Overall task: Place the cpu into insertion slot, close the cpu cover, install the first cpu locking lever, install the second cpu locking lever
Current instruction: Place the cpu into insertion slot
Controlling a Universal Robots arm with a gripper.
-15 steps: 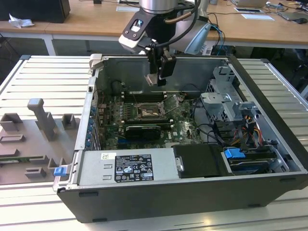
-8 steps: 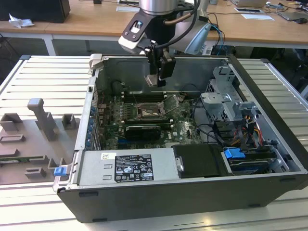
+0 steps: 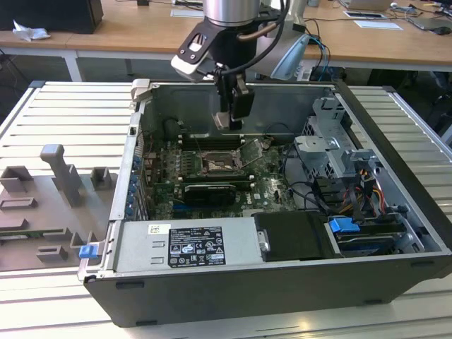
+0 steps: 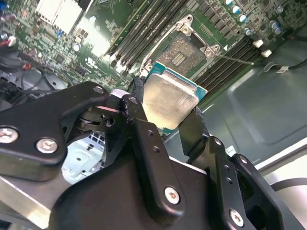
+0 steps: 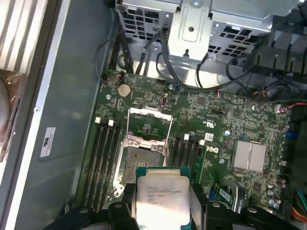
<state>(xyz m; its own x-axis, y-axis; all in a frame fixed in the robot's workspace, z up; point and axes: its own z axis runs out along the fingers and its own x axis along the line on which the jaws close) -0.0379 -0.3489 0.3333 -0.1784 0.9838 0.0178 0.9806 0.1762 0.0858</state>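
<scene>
In the first wrist view the picture's edge cut off part of the chip (image 5: 160, 201), and the fingers (image 5: 197, 201) covered its two sides. The chip also hid one edge of the socket (image 5: 141, 160). In the exterior view the arm (image 3: 229, 14) ran off the top, and what the gripper (image 3: 230, 124) held was too small to tell.

From where I stand, the arm (image 3: 232, 10) hangs upright from above, its silver wrist section vertical, with a pale grey bracket (image 3: 189, 56) jutting off towards the exterior view's left. Under it, the black end effector (image 3: 230, 119) points straight down. In the second wrist view, its two black fingers (image 4: 144, 134) are drawn in against opposite edges of the cpu (image 4: 169, 101). They pinch the chip flat between the tips, metal top facing back towards the wrist.
</scene>
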